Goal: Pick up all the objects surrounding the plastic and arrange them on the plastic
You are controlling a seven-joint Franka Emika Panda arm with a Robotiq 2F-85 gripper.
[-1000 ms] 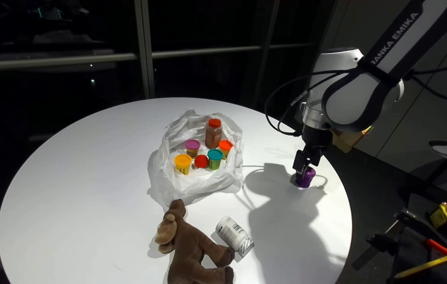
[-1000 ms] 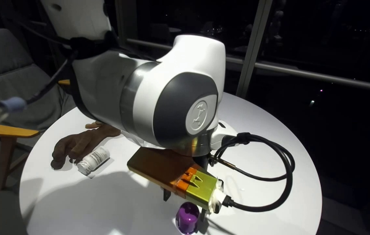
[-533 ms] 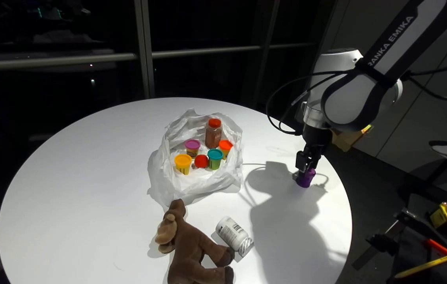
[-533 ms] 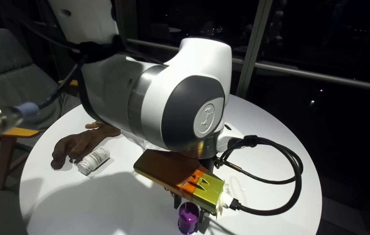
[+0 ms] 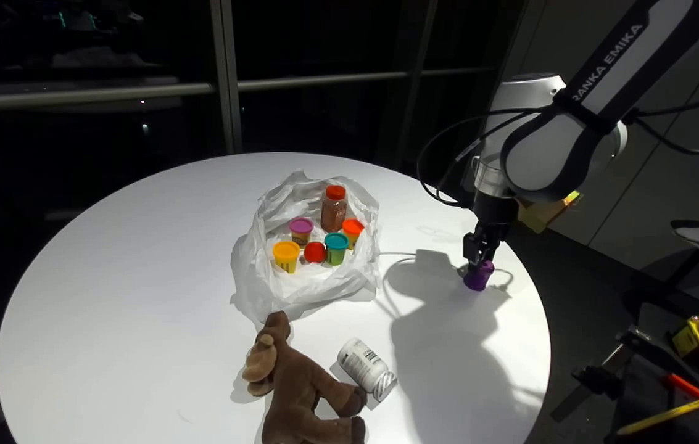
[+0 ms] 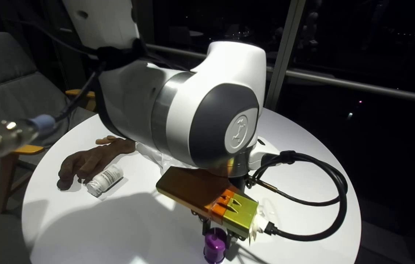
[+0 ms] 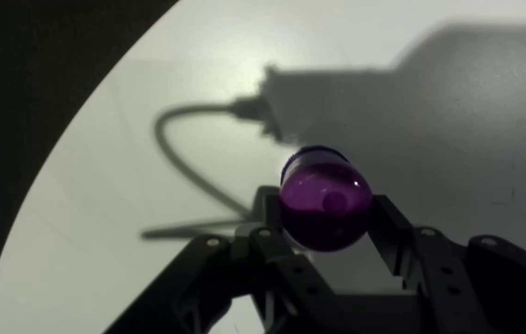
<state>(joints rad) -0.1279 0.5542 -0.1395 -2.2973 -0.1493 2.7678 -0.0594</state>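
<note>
Out to the left of the claw (image 7: 325,204) in an exterior view, one crumpled white plastic sheet (image 5: 306,295) is lying open, and six things are sitting on it: one red-lidded jar (image 5: 334,213), one round red piece (image 5: 314,251), and four tubs, with a magenta-lidded tub (image 5: 301,231), a yellow tub (image 5: 286,258), a teal-lidded tub (image 5: 336,248) and an orange-lidded tub (image 5: 353,232) making up that quartet. Down and to the left of the claw, off the plastic, two more are lying: one brown plush toy (image 5: 300,382) and one white bottle (image 5: 365,368), resting on its side just beside the toy's legs. And right at the claw, oh yes, one purple cup (image 5: 478,277) is sitting! The claw is gripping it, jaws standing partway spread, a finger pressing at each of two opposite sides, as the wrist view is showing. The cup's base is touching the round white table (image 5: 139,277). Above the claw, the arm (image 6: 225,124) is leaning in over the table, slanting down from the upper right in an exterior view and bending at the wrist, and the claw itself is pointing down.
</note>
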